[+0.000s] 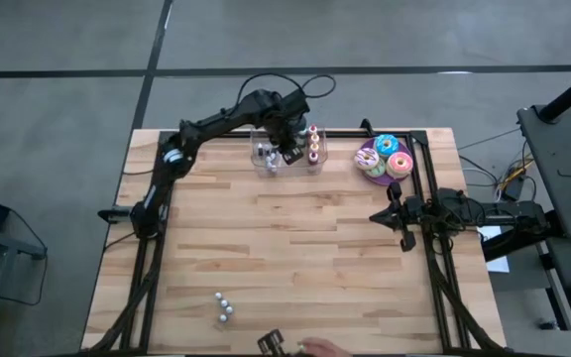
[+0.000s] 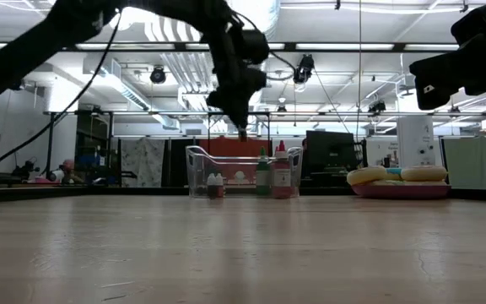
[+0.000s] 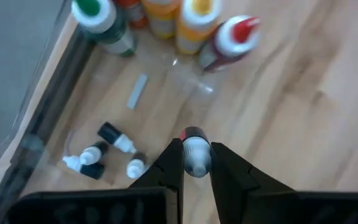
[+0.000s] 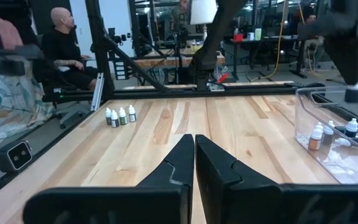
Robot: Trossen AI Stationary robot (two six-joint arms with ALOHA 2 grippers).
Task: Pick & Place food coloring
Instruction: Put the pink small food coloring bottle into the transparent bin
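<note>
While the pale wooden butcher-block table (image 1: 295, 248) carries everything, the clear plastic bin (image 2: 199, 169) at its far edge is the landmark. Above that bin's open top hangs the left gripper (image 3: 196, 165), its fingers narrowly pinched on a tiny dark food coloring bottle with a white cap (image 3: 196, 152). The right gripper (image 4: 194, 140) waits well apart from the bin, fingers pressed together. Frosted doughnuts on a purple plate (image 1: 385, 159) lie just beside the bin. Inside stand tall squeeze bottles (image 3: 229, 40), and four more tiny bottles (image 3: 114, 137) are on the floor. Four tiny bottles (image 4: 119, 116) stand far from the bin.
</note>
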